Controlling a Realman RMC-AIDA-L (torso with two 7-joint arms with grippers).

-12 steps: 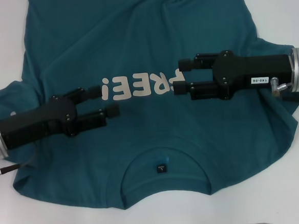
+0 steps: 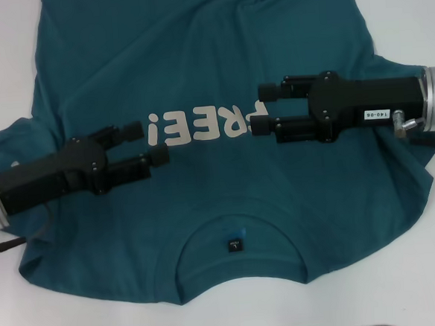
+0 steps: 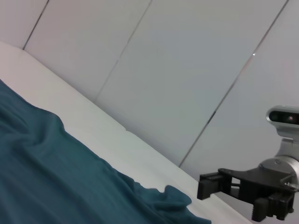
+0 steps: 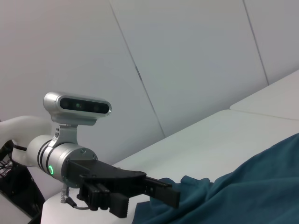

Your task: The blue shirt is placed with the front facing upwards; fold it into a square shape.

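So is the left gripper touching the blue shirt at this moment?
Apart. The right wrist view shows the left gripper, fingers open, hanging with white table visible under it, clear of the blue shirt. In the head view it hovers over the shirt.

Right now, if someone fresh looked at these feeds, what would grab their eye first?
The blue shirt spread flat across the white table, its pale "FREE!" lettering reading upside down from the head camera and the collar nearest the robot. Above the chest, the left gripper and right gripper point at each other from either side of the lettering, both open and holding nothing.
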